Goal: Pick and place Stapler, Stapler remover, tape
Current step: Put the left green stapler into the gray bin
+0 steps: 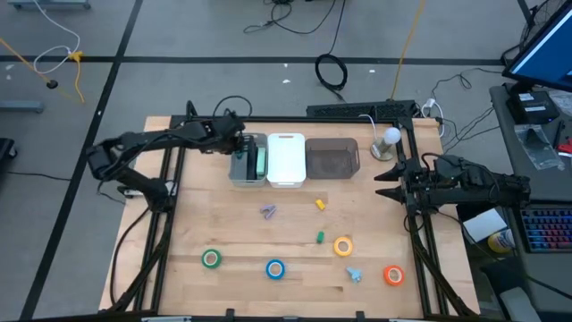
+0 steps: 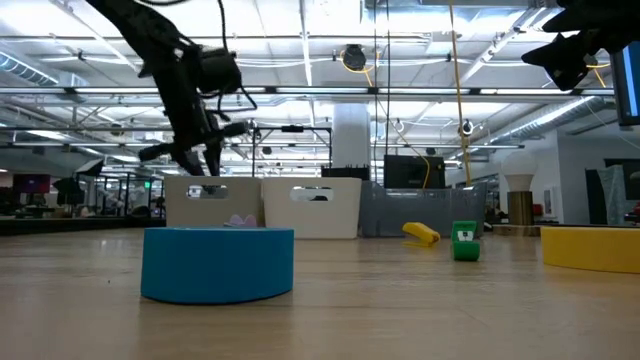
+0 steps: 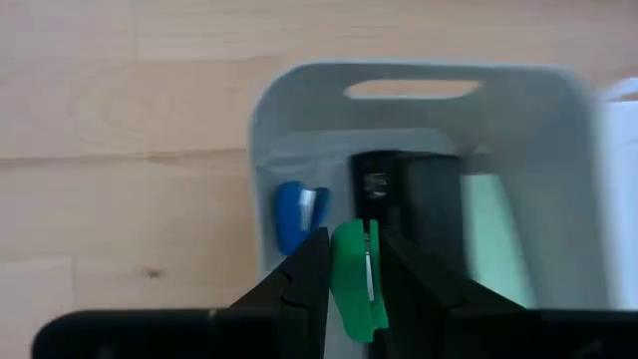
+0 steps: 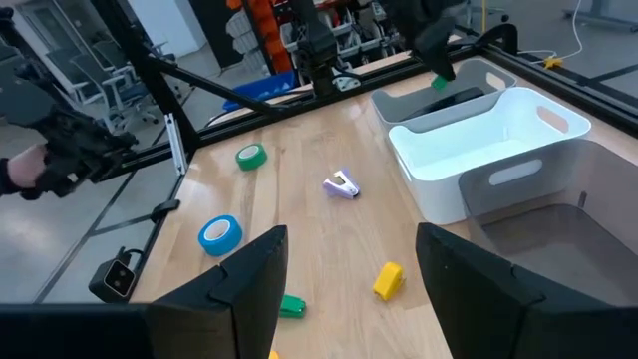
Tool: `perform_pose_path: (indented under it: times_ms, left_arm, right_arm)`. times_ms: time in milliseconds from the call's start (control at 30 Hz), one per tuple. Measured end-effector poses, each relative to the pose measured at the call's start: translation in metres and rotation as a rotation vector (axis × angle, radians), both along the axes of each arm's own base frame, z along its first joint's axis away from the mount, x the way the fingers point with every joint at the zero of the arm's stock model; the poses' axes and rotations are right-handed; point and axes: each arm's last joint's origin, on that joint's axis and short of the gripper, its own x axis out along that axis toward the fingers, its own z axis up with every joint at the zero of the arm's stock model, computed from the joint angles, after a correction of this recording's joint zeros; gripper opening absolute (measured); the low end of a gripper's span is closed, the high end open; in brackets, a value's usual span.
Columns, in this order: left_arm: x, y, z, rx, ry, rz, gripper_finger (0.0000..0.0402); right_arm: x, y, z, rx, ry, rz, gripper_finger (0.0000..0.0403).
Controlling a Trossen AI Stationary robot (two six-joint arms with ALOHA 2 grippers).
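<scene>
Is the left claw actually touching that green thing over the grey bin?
Touching. The left wrist view shows the left gripper with both fingers pressed against the green object.

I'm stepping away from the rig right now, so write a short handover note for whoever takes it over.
Left gripper: shut on a green stapler, held over the grey bin, not yet dropped.
Right gripper: open, empty, waiting at the table's right edge.
Done: a blue stapler and a black one lie in the grey bin.
Left on the table: green, blue, yellow and orange tape rolls, plus several small staplers and removers.
</scene>
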Motion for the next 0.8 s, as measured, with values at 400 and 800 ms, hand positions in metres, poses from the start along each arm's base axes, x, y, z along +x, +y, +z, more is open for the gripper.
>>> perform_pose_path:
  times_ms: [400, 800]
  left_arm:
    - [0.029, 0.04, -0.001, -0.022, 0.177, -0.068, 0.0078]
    - [0.029, 0.047, 0.003, -0.051, 0.238, -0.079, 0.0078]
  right_arm:
    - [0.0, 0.0, 0.0, 0.0, 0.004, 0.001, 0.0215]
    - [-0.002, -0.004, -0.006, -0.071, 0.069, -0.128, 0.0215]
